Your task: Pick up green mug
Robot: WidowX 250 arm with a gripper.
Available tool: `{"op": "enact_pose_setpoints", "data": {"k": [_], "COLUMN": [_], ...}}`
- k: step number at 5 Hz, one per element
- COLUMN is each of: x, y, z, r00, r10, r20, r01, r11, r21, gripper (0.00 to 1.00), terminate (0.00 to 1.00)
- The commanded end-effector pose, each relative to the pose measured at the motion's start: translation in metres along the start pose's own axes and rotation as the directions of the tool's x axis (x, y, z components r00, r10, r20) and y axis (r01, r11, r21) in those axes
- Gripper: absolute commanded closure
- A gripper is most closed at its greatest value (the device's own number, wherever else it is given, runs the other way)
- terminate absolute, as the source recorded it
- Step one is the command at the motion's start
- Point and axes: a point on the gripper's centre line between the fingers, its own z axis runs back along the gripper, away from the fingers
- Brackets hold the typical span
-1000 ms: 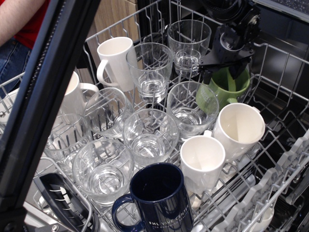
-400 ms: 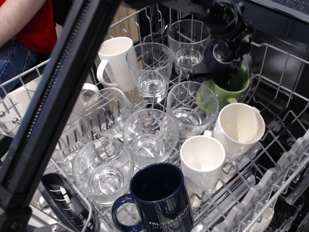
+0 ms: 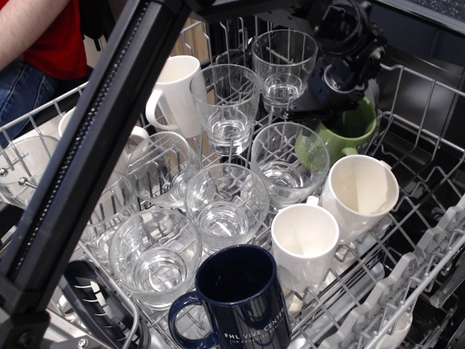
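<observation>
Dishwasher rack (image 3: pixel 429 156) is filling the whole frame, wire grid running from upper left to lower right; the tines are holding the ware packed close, with most pieces standing upright.

A black arm link (image 3: pixel 87 160) is crossing the left third of the frame diagonally, blocking part of the rack behind it. A person in a red shirt (image 3: pixel 43 36) is standing at the upper left corner.

Clear glasses (image 3: pixel 227 203) are occupying the centre rows. White mugs (image 3: pixel 360 193) are lying tipped at right of centre, another at upper left. The navy mug (image 3: pixel 243 298) is sitting at the bottom centre, lettering facing the camera.

The green mug (image 3: pixel 349 134) is lying at upper right, mouth tilted up, just beside a glass on its left and a white mug below it.

The gripper (image 3: pixel 336 94) is sitting directly on the mug's upper rim, black housing covering that edge. Jaw state: cannot tell, the fingertips are hidden behind the housing and rim. Judgement: it is positioning for a rim pinch, since the neighbours are leaving little room on the body's left and lower sides.
</observation>
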Motion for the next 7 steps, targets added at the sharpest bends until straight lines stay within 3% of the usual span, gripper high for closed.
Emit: {"op": "enact_pose_setpoints", "data": {"k": [1, 4, 5, 7], "x": [0.044, 0.064, 0.069, 0.067], "y": [-0.016, -0.003, 0.001, 0.014], "z": [0.057, 0.106, 0.125, 0.167], "r00": [0.997, 0.962, 0.951, 0.950], "r10": [0.043, 0.021, 0.010, -0.032], "r20": [-0.067, -0.274, -0.309, -0.310], "r01": [-0.050, -0.094, -0.105, -0.082], "r11": [0.993, 0.961, 0.950, 0.934], "r21": [-0.108, -0.258, -0.293, -0.348], "gripper": [1.00, 1.00, 1.00, 1.00], "terminate": [0.00, 0.00, 0.00, 0.00]}}
